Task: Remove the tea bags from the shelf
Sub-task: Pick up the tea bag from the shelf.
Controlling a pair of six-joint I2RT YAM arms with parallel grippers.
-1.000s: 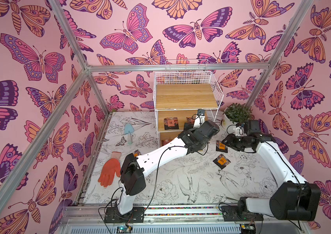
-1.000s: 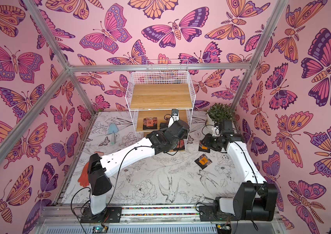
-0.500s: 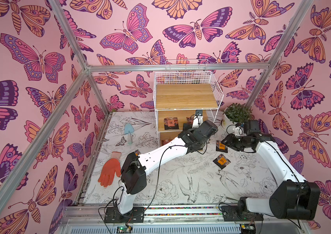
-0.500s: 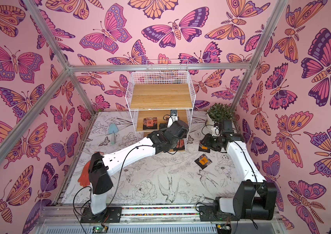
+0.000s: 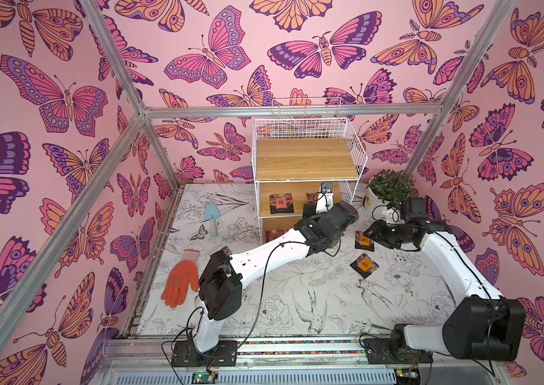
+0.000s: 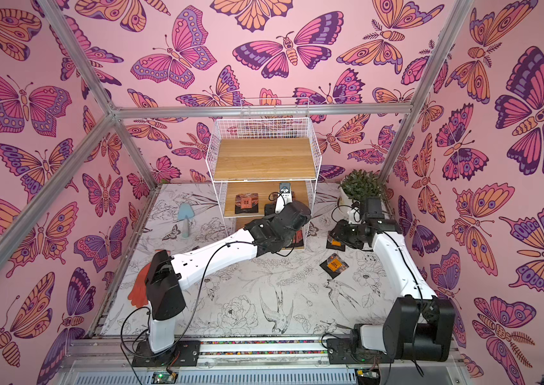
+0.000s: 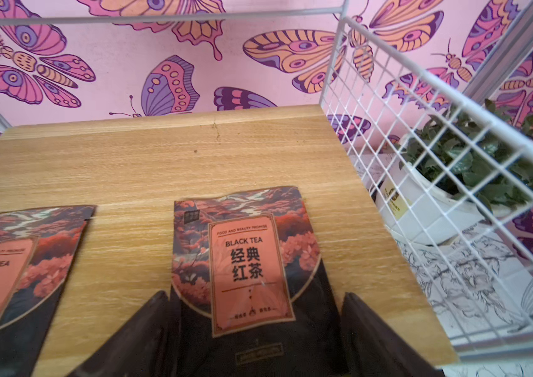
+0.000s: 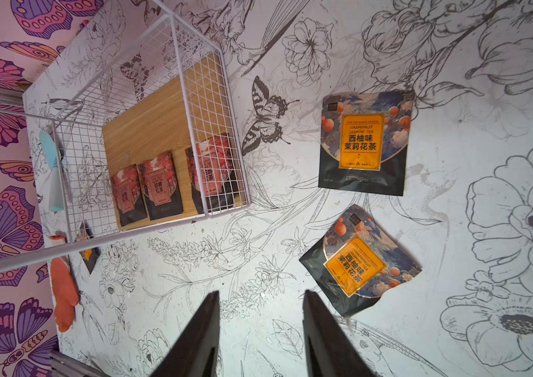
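**Top views.** The shelf (image 5: 304, 158) stands at the back of the table (image 5: 297, 300), and its top board is bare. On the middle board one red bag (image 5: 281, 204) lies flat. My left gripper (image 5: 310, 208) is in over the same board, at the end nearest the plant (image 5: 389, 186). On the lowest board, part of another red bag (image 5: 274, 235) shows beside my left arm. Two orange bags (image 5: 365, 240) (image 5: 365, 265) lie on the table, off the shelf. My right gripper (image 5: 371, 232) hangs just beside the first of them.

**Left wrist.** My left fingers (image 7: 147, 326) stand apart, one on each side of a red bag (image 7: 245, 261) marked BLACK TEA. It lies flat on the board, near the wire side. I cannot tell whether the fingers touch its edges. The other red bag (image 7: 13, 267) lies beside it, apart.

**Right wrist.** My right fingers (image 8: 199, 336) stand apart over bare table with nothing between them. Both orange bags (image 8: 364, 140) (image 8: 358, 261) lie flat beyond the fingertips, and neither is touched. Behind the wire, three red bags (image 8: 127, 196) (image 8: 160, 187) (image 8: 211, 173) lie in a row on the lowest board. The first two touch and the third lies apart. A third orange bag (image 8: 88, 253) lies on the table beside the shelf, near the glove (image 8: 64, 293).
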